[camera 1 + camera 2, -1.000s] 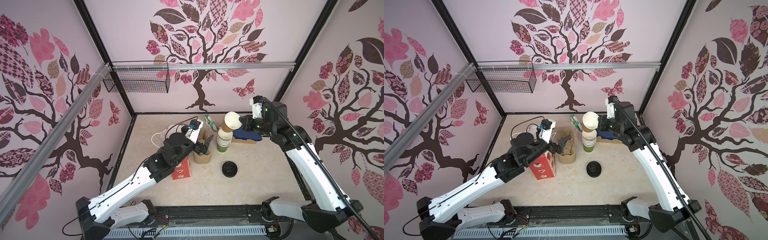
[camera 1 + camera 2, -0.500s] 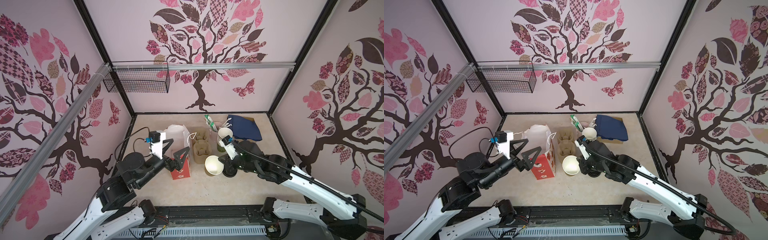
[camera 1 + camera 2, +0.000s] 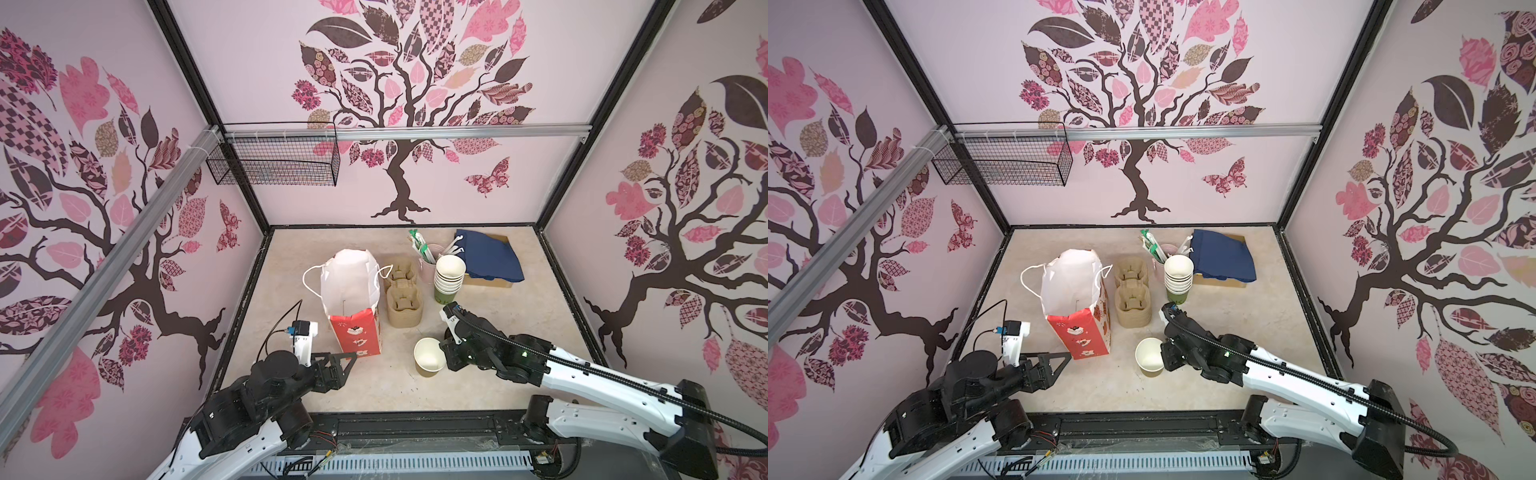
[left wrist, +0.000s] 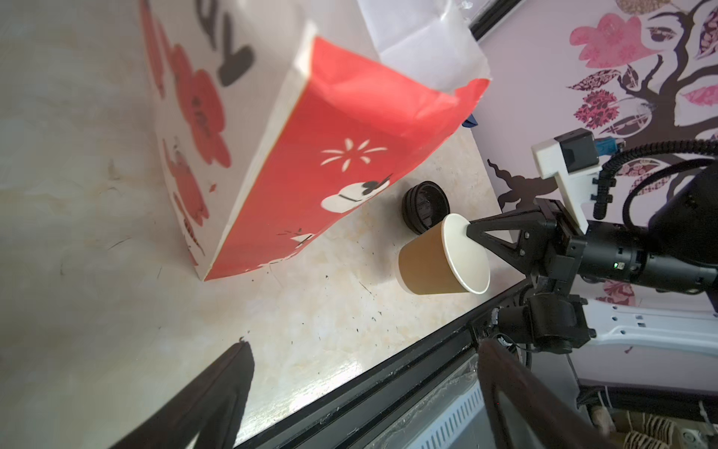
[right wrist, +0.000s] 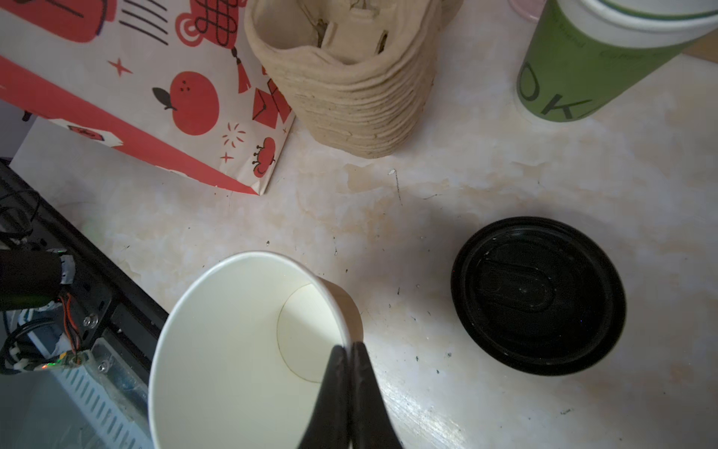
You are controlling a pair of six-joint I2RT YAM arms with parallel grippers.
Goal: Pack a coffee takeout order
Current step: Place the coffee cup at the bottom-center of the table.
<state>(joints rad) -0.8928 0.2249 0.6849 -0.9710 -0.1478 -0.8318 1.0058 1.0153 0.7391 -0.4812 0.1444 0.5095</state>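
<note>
- Brown on the outside and cream inside, the paper cup (image 4: pixel 439 258) is sitting in your right gripper (image 5: pixel 347 350), near the front edge of the table (image 3: pixel 291 374).
- That gripper's fingers are clamping tight on the cup's rim, one inside the wall and one outside.
- The cup is tipping over, with its open mouth facing up and toward the arm. I honestly can't tell whether its base is touching the table or hanging just above it.
- The black lid (image 5: pixel 538 295) is lying flat on the table just beside the cup, apart from it. In both top views your right arm is covering it.
- The tan pulp carrier (image 3: pixel 403 299) is standing further back, right beside the red and white gift bag (image 3: pixel 357 336), which is standing upright with its mouth open.
- The navy napkin (image 3: pixel 488 257) is resting on a cardboard box in the back right corner.
- A stack of cups (image 3: pixel 449 278) and a pink cup of straws (image 3: pixel 428 266) are standing between the carrier and the napkin.
- Your left gripper (image 3: pixel 340 368) is hovering at front left, just short of the bag, fingers spread wide and gripping nothing.
</note>
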